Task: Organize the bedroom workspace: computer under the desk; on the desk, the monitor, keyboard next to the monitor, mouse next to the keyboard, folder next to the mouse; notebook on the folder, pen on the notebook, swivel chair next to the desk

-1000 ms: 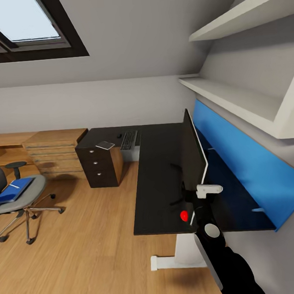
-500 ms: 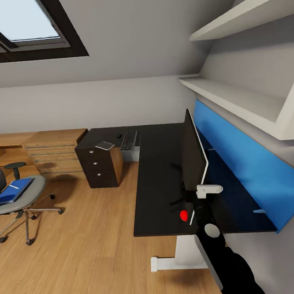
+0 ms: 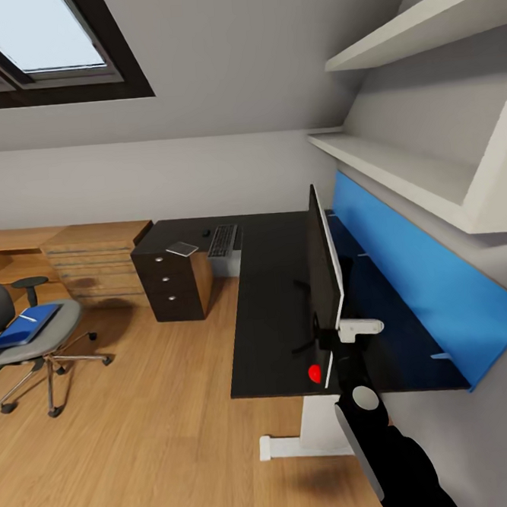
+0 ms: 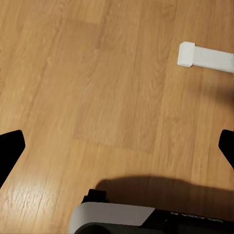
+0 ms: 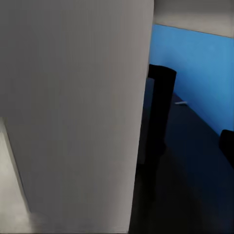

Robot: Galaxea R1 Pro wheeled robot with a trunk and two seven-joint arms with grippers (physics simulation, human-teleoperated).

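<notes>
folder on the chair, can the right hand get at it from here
Probably not. The folder lies on the swivel chair far across the floor, while the right hand is at the monitor on the desk.

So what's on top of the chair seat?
A blue folder lies on the swivel chair seat, with a thin white pen on it. Any notebook between them is too small to tell, and the folder covers the seat beneath it.

Attic bedroom study: skylight [image 3: 31,42], desk [image 3: 277,312], swivel chair [image 3: 27,332]
</notes>
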